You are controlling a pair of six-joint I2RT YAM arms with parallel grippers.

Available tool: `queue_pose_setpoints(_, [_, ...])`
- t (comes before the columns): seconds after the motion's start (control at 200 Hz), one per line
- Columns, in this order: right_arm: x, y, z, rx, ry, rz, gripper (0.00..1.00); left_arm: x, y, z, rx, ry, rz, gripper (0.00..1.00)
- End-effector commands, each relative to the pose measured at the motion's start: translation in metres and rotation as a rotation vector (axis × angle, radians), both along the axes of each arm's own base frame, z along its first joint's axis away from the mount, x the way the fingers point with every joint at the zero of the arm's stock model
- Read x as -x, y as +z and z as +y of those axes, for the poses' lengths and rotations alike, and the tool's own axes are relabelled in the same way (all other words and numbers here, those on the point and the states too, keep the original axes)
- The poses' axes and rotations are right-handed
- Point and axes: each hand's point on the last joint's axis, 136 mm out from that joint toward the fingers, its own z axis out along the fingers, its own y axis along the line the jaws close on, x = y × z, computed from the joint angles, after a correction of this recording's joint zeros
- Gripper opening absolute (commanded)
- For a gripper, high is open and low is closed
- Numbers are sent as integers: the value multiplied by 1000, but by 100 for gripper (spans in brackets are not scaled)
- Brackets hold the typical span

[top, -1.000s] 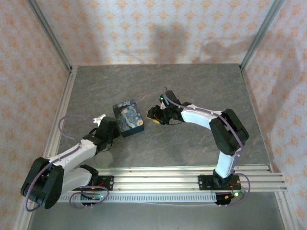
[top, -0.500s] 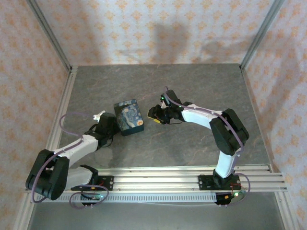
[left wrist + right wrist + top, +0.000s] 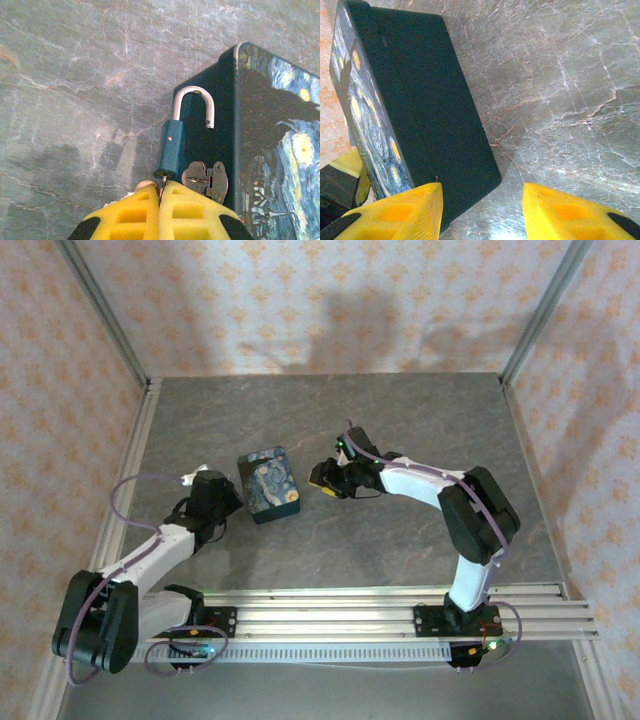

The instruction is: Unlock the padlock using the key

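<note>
Since a second ago: left arm shifted slightly up and forward, wrist still tucked close beside the starry-print box (image 3: 268, 483). Elbow swung inward. Box and right arm unchanged.

Left pincer (image 3: 160, 189) clenched, yellow pads pressed flat together, grasping the key (image 3: 163, 182). Only a sliver of metal blade seen, running up into the base of the padlock (image 3: 169, 147). Padlock: small teal body, silver shackle (image 3: 194, 91) sprung open, one leg free at its tip. Carried out ahead of the pincer on the key, just beside the box's dark side wall, over the grey marbled counter (image 3: 400, 420). Metal hasp (image 3: 206, 181) on that same wall, down and right of the padlock in the left wrist view, with the shackle clear of it.

Right pincer (image 3: 481, 186) released, fingers apart, at the box's far side. Box's near corner reaching into the gap. One finger close against the dark wall, contact impossible to tell. Other finger apart from the box, over bare counter.
</note>
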Motion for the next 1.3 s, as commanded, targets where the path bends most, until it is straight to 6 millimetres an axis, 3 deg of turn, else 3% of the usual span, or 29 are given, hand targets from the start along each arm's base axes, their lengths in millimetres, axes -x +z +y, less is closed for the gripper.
queue_pose_setpoints(0.0, [-1, 18, -11, 11, -12, -40, 46, 1, 21, 5, -38, -24, -20, 0])
queue_pose_setpoints(0.15, [-5, 27, -26, 45, -33, -63, 46, 3, 47, 1, -38, -61, -39, 0])
queue_pose_setpoints(0.36, [-10, 39, -56, 97, -73, -93, 46, -4, 72, -29, 68, -125, -92, 0])
queue_pose_setpoints(0.5, [-10, 42, -81, 135, -105, -98, 46, -14, 89, -73, 101, -211, -134, 0])
queue_pose_setpoints(0.661, [-10, 37, -117, 183, -160, -93, 46, -32, 101, -142, 98, -336, -152, 0])
queue_pose_setpoints(0.866, [1, 18, -163, 211, -243, -43, 46, -56, 87, -228, 82, -434, -131, 0])
queue_pose_setpoints(1.061, [18, 11, -188, 240, -275, -24, 46, -71, 55, -303, 56, -511, -76, 0])
queue_pose_setpoints(1.151, [23, 7, -193, 256, -278, -18, 46, -75, 42, -326, 33, -532, -51, 0])
queue_pose_setpoints(1.166, [23, 7, -194, 258, -278, -18, 46, -76, 29, -329, 20, -535, -30, 0])
queue_pose_setpoints(1.206, [25, 5, -195, 261, -279, -16, 46, -76, 20, -337, 9, -544, -16, 0])
queue_pose_setpoints(1.296, [27, 3, -197, 268, -282, -15, 46, -76, 5, -347, -8, -553, 9, 4])
